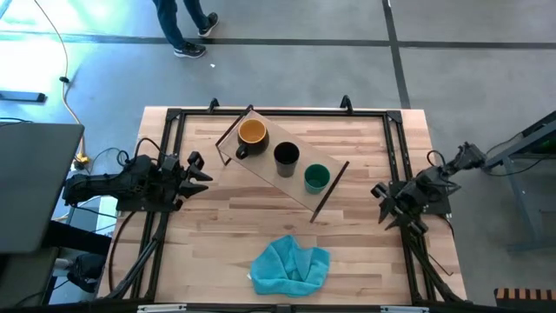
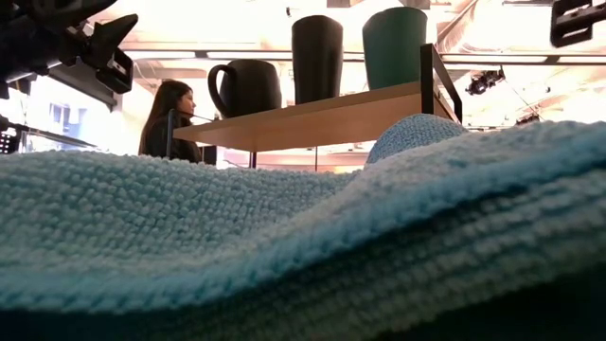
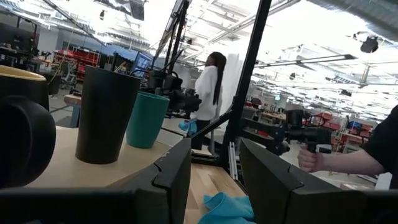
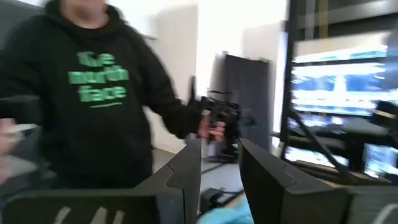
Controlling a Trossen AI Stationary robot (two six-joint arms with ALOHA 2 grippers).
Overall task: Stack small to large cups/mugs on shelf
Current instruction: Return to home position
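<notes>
My left gripper (image 1: 203, 169) sits at the left-centre of the high view with its jaws released and nothing between them. The shelf (image 1: 287, 188) lies near, running diagonally from the upper centre down to the right. Its near end points toward those jaws but stays apart from them.

On the board stand three vessels in a row. The yellow-orange mug (image 1: 252, 132) is at the upper-left end with its dark handle turned down the frame. The black cup (image 1: 287, 156) is in the middle and the green cup (image 1: 316, 178) is at the lower-right end.

In my left wrist view, the fingers (image 3: 177, 171) stand parted. The mug (image 3: 22, 121) fills the left edge, with the black cup (image 3: 107, 115) and the green cup (image 3: 147, 119) upright on the shelf (image 3: 74, 169) beyond it.

The low view shows all three upright with gaps between them: mug (image 2: 248, 87), black cup (image 2: 316, 57), green cup (image 2: 395, 45).

My right gripper (image 1: 380, 204) waits at the right-centre, off the shelf's lower-right end, nearest the green cup but not touching it. Its jaws are also released and empty, as its fingers (image 4: 186, 171) show in my right wrist view.

The teal-blue cloth (image 1: 291, 265) lies crumpled at the bottom centre of the table (image 1: 217, 235), well apart from both grippers.

A person (image 4: 93, 93) in a dark hoodie shows in blur beyond my right fingers.
</notes>
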